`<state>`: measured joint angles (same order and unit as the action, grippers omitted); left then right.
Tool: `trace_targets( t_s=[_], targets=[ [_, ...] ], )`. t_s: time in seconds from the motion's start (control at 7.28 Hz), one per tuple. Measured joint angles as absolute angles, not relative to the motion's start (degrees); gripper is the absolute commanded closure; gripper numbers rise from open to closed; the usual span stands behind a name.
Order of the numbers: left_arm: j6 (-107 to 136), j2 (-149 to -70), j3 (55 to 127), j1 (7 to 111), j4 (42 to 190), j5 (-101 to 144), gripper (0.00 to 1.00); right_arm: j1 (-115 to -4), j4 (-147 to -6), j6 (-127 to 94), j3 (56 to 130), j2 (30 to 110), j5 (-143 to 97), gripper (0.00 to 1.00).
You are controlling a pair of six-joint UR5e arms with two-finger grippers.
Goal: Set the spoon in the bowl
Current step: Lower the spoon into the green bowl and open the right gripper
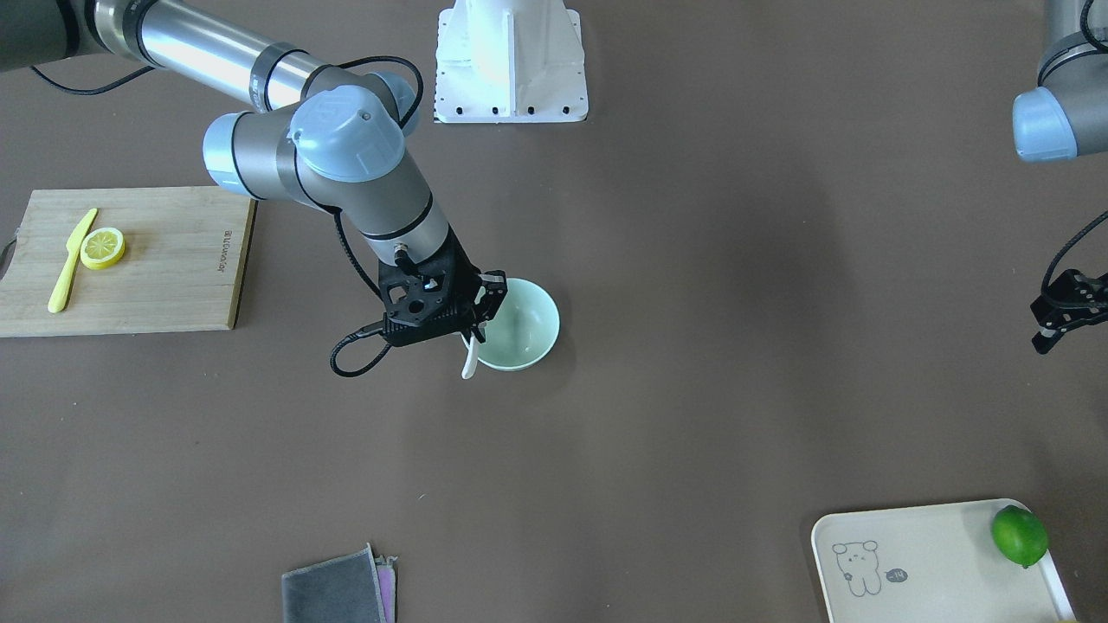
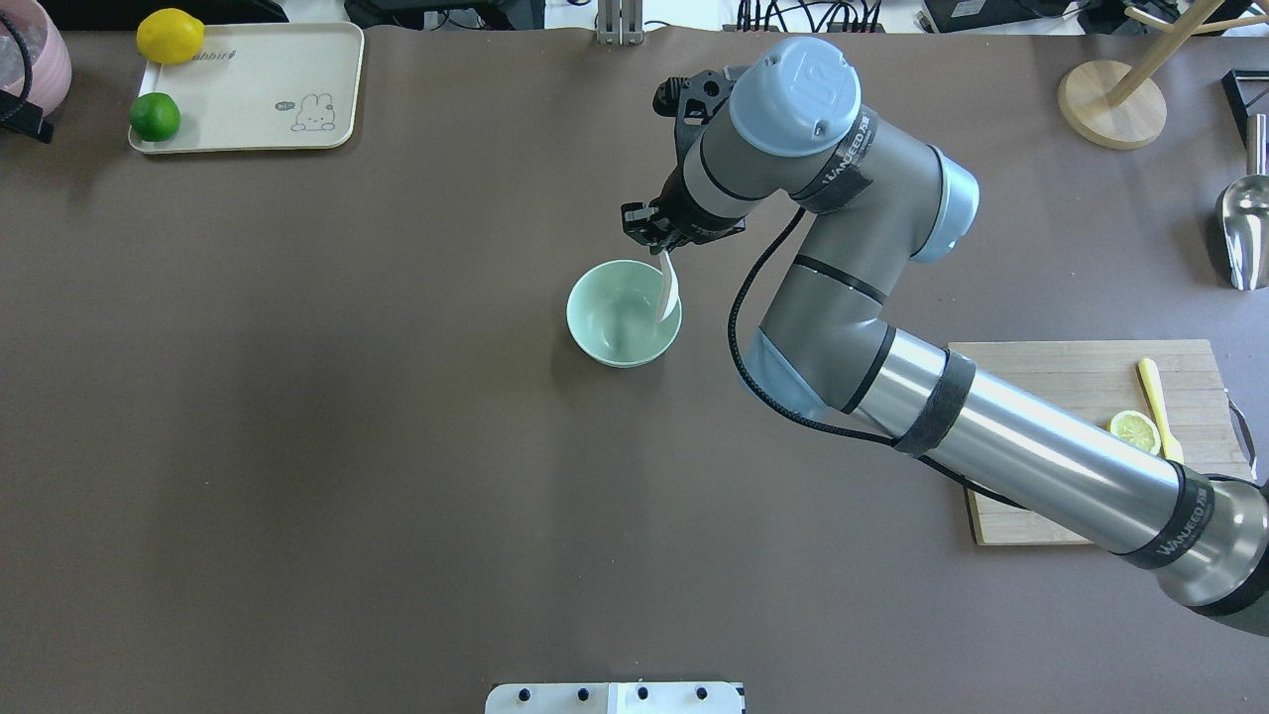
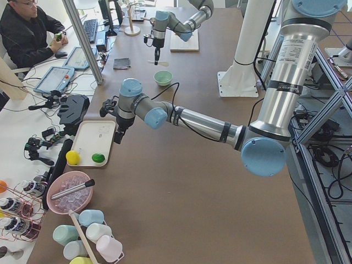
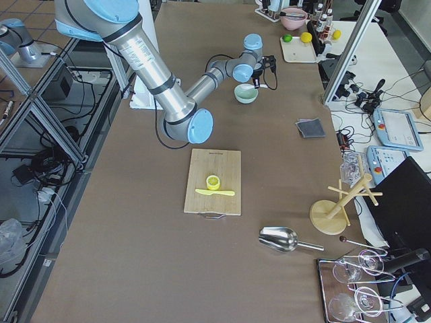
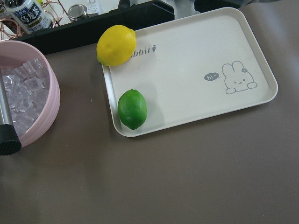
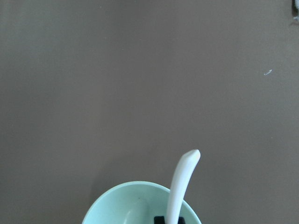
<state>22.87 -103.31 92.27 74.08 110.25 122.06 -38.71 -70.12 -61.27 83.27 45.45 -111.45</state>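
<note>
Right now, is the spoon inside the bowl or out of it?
Out. The right end effector holds the spoon in the air above the bowl; the exterior left view shows a gap between them.

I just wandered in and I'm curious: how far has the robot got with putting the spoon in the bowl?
Done: the spoon is off the table, clamped in the right gripper and brought to the bowl. In hand: it hangs over the bowl, scoop end above the inside, handle end poking past the rim. Left: lower it, let go, and back the gripper away.
</note>
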Motion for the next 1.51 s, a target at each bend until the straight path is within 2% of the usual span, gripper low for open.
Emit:
trace_targets(
  t_s=[0.41, 0.55, 0.69, 1.24, 1.51],
  targets=[
    [22.85, -104.23, 90.46, 73.94, 110.48, 122.08, 0.02, -37.21, -69.52, -61.66, 82.77, 44.73, -108.04, 1.0],
    [22.85, -104.49, 90.09, 73.93, 110.51, 122.08, 0.02, -37.17, -69.37, -61.69, 82.4, 44.34, -107.68, 0.6],
    [22.85, -104.85, 89.7, 73.89, 110.5, 122.08, 0.02, -37.05, -69.3, -62.04, 82.16, 44.06, -107.56, 0.01],
    [22.91, -106.48, 88.23, 73.9, 110.54, 122.08, 0.02, -36.77, -69.83, -65.91, 82.15, 41.76, -106.95, 0.0],
    [22.88, -106.6, 88.36, 74.12, 110.46, 122.52, 0.02, -40.12, -73.44, -65.51, 84.41, 42.39, -112.23, 0.0]
  ],
)
